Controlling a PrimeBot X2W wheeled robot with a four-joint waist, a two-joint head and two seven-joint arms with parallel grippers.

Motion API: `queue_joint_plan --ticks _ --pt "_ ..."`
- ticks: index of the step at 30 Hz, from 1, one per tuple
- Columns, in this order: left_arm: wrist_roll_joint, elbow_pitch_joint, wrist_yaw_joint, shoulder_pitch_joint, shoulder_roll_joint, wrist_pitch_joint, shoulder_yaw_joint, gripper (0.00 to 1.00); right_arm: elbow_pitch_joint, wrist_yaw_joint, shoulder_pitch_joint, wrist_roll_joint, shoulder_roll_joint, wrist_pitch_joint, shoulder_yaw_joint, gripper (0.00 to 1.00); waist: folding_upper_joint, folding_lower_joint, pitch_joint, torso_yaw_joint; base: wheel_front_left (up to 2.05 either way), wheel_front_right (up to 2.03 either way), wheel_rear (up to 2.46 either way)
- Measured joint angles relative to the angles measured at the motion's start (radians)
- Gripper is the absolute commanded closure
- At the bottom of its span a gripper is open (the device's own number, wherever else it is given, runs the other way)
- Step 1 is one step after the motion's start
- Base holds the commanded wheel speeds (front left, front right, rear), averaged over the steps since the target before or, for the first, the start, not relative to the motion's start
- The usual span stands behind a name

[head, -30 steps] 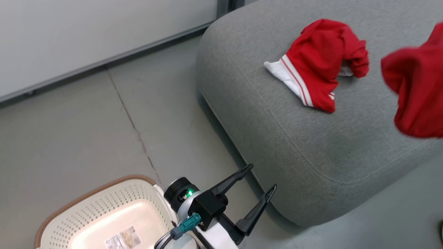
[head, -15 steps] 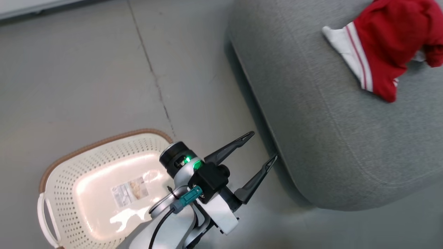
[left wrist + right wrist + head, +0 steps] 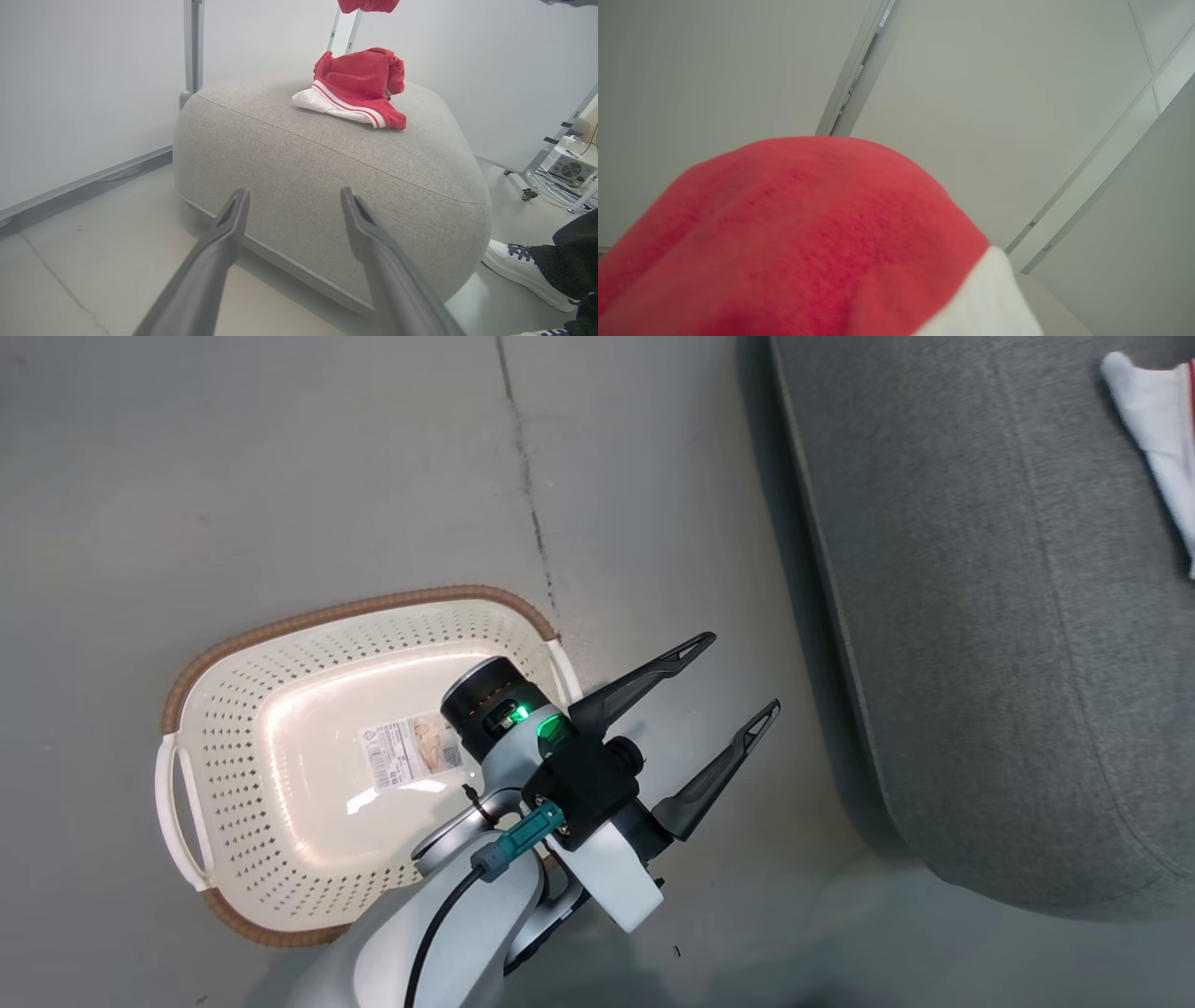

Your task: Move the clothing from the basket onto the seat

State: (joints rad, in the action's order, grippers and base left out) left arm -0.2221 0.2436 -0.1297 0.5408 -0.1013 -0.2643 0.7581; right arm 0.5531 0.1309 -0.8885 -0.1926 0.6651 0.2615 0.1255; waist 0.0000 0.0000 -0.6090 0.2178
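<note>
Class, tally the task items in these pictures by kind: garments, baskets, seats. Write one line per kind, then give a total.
Garments: 2 (red garment lying on the seat; second red garment hanging above it)
Baskets: 1 (basket on the floor, no clothing visible in it)
Seats: 1
Total: 4

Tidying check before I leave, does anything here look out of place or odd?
One thing: a bright red soft garment with white trim hangs close against the right wrist camera, blocking its lower half. The cream perforated plastic basket sits upright, empty.
</note>
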Motion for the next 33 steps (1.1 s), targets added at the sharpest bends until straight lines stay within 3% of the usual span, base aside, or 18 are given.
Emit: queue_joint_plan --ticks 13,16,19,29,30,31,32,33 --pt "0.009 -0.001 0.0 0.005 0.002 0.0 0.008 0.0 0.321 0.0 -0.061 -0.017 -0.018 0.0 -0.025 1.0 0.0 0.0 -0.069 -0.05 0.0 0.0 0.0" --pt "0.009 0.0 0.0 0.004 0.007 0.0 -0.006 0.0 0.391 0.0 -0.041 0.005 -0.025 0.0 -0.114 1.0 0.0 -0.0001 -0.075 -0.058 0.0 0.0 0.0" --pt "0.011 -0.005 0.0 -0.001 0.01 0.0 -0.042 0.0 0.46 0.0 -0.044 -0.038 -0.031 0.0 -0.126 1.0 0.0 0.0 -0.084 -0.062 0.0 0.0 0.0" --pt "0.026 -0.014 0.0 -0.003 0.008 0.0 -0.059 0.0 0.53 0.0 -0.064 -0.11 -0.039 0.0 -0.213 1.0 0.0 0.0 -0.102 -0.063 0.0 0.0 0.0" --pt "0.026 -0.012 0.0 -0.003 0.008 0.0 -0.059 0.0 0.529 0.0 -0.065 -0.115 -0.039 0.0 -0.224 0.89 0.0 0.0 -0.1 -0.062 0.0 0.0 0.0" --pt "0.026 -0.01 0.0 -0.003 0.008 0.0 -0.059 0.0 0.527 0.0 -0.065 -0.122 -0.038 0.0 -0.229 0.51 -0.0001 0.0 -0.098 -0.062 0.0 0.0 0.0" --pt "0.026 -0.008 0.0 -0.002 0.008 0.0 -0.059 0.0 0.524 0.0 -0.067 -0.128 -0.035 0.0 -0.232 0.0 0.0 0.0 -0.096 -0.061 0.0 0.0 0.0" --pt "0.026 -0.007 0.0 -0.001 0.009 0.0 -0.059 0.0 0.524 0.0 -0.069 -0.136 -0.033 0.0 -0.236 0.0 0.0 -0.0001 -0.093 -0.06 0.0 0.0 0.0"
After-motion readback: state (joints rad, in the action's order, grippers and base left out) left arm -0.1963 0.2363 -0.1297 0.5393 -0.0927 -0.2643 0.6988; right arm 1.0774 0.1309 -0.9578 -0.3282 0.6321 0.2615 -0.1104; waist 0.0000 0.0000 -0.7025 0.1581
